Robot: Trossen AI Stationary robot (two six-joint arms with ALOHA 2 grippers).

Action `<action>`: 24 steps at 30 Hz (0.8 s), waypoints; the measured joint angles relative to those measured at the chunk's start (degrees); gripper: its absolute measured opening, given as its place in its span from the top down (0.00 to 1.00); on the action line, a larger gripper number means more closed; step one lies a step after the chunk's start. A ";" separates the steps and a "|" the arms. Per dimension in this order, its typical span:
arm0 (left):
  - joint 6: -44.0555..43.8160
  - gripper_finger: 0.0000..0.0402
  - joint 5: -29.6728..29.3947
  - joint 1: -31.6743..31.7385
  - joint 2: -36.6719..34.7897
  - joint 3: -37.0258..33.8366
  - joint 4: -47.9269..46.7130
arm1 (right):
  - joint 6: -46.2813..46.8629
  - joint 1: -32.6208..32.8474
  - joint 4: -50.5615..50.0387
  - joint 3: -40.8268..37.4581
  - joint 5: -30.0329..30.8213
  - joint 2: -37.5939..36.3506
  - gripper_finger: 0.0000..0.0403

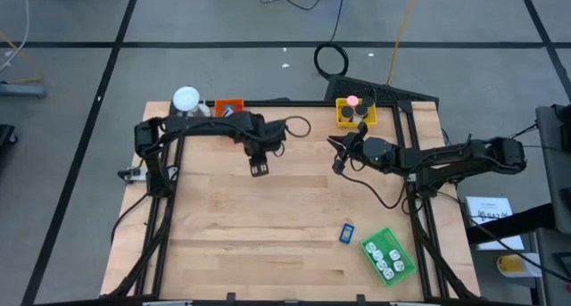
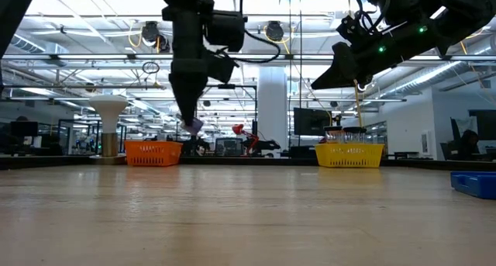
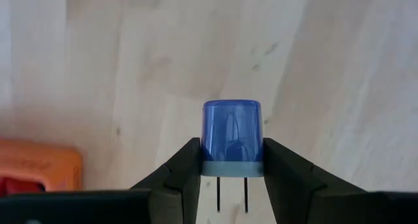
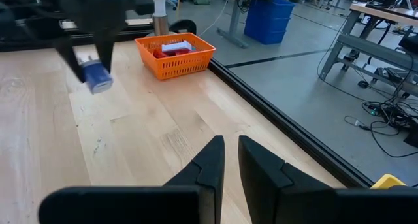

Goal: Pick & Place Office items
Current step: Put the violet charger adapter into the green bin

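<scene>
Left wrist view — a small blue office item (image 3: 231,138), rounded at one end, pale-banded at the other with two thin dark prongs, is clamped between the two dark fingers (image 3: 176,175) of the left gripper (image 3: 231,178); the pads bear on its banded base, which leaves the blue body clear, presumably so that it can be dropped cleanly. High view: that gripper (image 1: 259,166) hangs over bare wood toward the table's far edge, off the far-left corner where the orange tray (image 1: 229,106) sits against the rim beside a white ball-topped object (image 1: 186,98); the low view shows the piece (image 2: 191,125) carried well above the table (image 1: 268,226), high enough, by the look of it, to pass over a tray wall. The orange tray still holds red and pale pieces, so it is the likeliest source — a judgement, not a thing seen.

Right gripper (image 1: 339,154): aloft near the far-right corner, just inboard of the yellow tray (image 1: 355,114), which holds a pink roll and dark discs; in its own wrist view the fingers (image 4: 208,160) stand a narrow gap apart with nothing between them, so the arm appears to wait.

Near-right corner: a second blue piece (image 1: 346,233) lies flat on the wood, just beside the green tray (image 1: 389,255) of round pieces; it is yet to be collected.
</scene>
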 joint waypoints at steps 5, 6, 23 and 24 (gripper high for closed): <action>2.36 0.67 -1.42 -3.49 0.07 0.00 -0.39 | 0.00 0.00 0.01 0.00 0.00 0.00 0.90; 2.66 0.67 -1.68 -4.21 0.52 0.00 -0.49 | 0.00 0.00 0.01 0.00 0.00 0.00 0.90; 6.14 0.67 -9.06 -15.27 9.16 0.13 0.09 | 0.00 0.00 0.01 0.00 0.00 -0.02 0.91; 5.93 0.67 -9.74 -15.54 9.35 0.15 0.09 | 0.00 0.00 0.02 0.00 0.00 -0.02 0.90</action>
